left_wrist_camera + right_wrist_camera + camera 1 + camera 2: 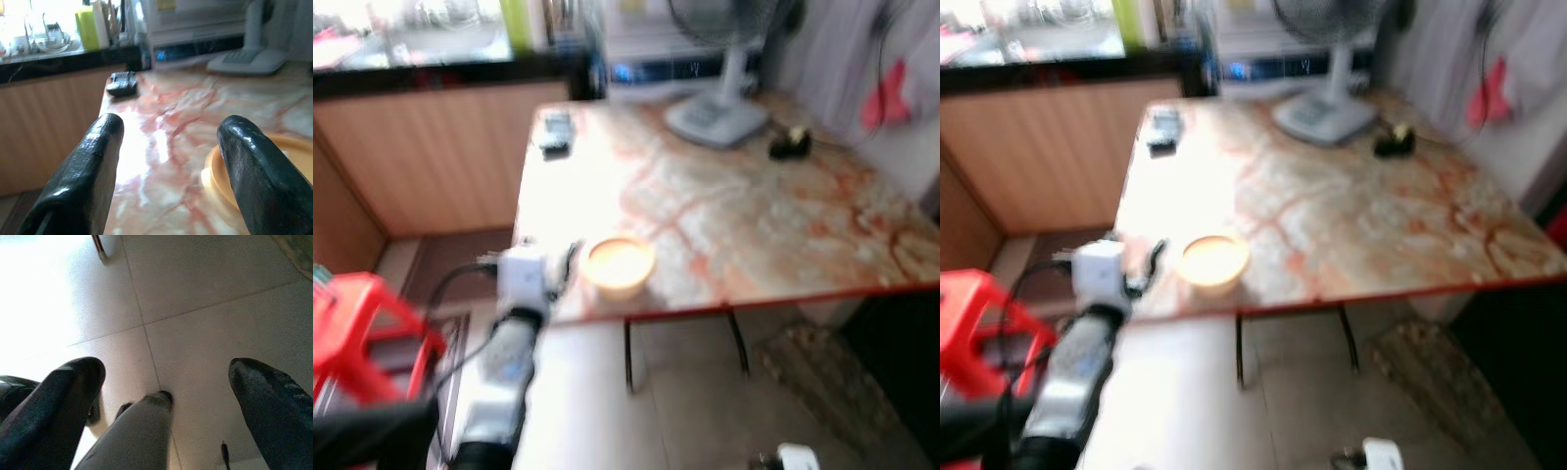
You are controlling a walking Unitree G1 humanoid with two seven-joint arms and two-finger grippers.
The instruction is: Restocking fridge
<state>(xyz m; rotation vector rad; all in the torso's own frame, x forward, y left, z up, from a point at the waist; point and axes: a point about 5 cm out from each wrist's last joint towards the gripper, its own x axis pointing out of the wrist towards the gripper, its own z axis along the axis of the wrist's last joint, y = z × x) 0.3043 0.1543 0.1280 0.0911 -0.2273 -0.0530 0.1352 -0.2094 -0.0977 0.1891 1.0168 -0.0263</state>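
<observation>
your left gripper (168, 161) is raised at the near-left corner of the marble-top table (773, 225), fingers spread apart w/ nothing between them. the yellow bowl (619, 264) sits on the table near its front edge, just beside the gripper on its right side; in the left wrist view the bowl's rim (222, 171) pokes out from behind the right-hand finger, so it lies off the grip line, not between the fingers. bowl is round, so no long axis to match; what counts is the sideways offset. left arm is clearly the nearer one. your right gripper (166, 401) hangs low w/ fingers apart, looking down at floor tiles, idle.

farther back on the table: a dark remote-like item (555, 134) near the left edge, a fan base (717, 116) and a small dark object (790, 144) towards the far right. red stool (362, 323) stands on the floor at left. head views are blurred, so expect the robot is moving.

likely next: shift the left gripper rightward so the bowl's rim sits between the fingers before closing. no fridge seen here.
</observation>
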